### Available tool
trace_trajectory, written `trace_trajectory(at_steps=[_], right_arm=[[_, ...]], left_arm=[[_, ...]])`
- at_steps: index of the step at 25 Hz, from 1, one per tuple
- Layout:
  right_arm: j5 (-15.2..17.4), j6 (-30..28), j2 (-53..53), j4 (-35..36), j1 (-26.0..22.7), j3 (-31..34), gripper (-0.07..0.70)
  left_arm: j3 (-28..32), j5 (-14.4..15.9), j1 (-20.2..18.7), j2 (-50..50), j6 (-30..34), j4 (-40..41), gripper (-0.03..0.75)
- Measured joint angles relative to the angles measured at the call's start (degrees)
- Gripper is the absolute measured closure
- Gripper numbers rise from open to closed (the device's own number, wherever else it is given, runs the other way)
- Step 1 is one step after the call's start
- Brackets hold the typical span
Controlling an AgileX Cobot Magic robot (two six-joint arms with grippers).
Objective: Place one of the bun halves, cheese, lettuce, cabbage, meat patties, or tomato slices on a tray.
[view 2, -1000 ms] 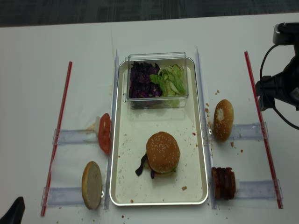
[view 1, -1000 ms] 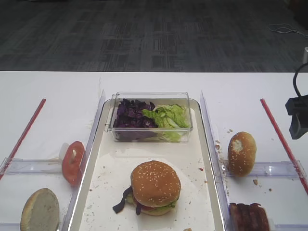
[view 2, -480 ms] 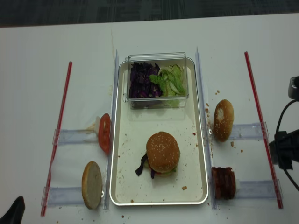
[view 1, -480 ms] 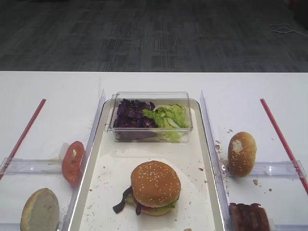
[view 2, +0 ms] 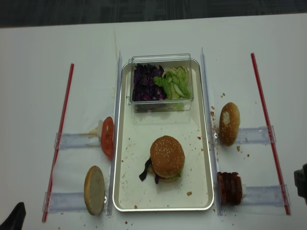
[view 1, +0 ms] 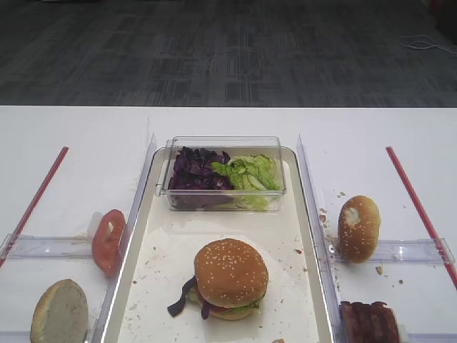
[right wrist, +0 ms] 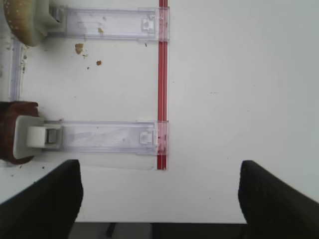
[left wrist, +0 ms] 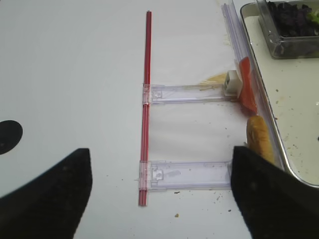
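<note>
Centrally, the golden-brown sesame-seeded domed bun top (view 1: 230, 272) caps the stack on the long cream-white silver-rimmed tray (view 1: 158, 257). Both grippers' fingers (right wrist: 42, 199) (left wrist: 47, 191) hang wide, empty, over white bench (view 2: 33, 86).

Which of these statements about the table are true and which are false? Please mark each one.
1. The sesame bun top sits on the stack on the tray. True.
2. The lettuce and cabbage share the clear box. True.
3. The tomato slice lies inside the tray. False: it stands outside the tray's left rim.
4. The meat patties are left of the tray. False: they are on its right.
5. The right hand holds a bun. False: it is open and empty.
</note>
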Motion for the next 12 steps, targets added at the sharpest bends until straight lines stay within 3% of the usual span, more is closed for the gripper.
trace_trajectory(at_steps=[12], right_arm=[[2.3,-2.1,-19.9,1.5,0.0,0.9,-0.029]], left_arm=[[0.0,0.0,0.0,0.0,0.0,0.0,0.154]])
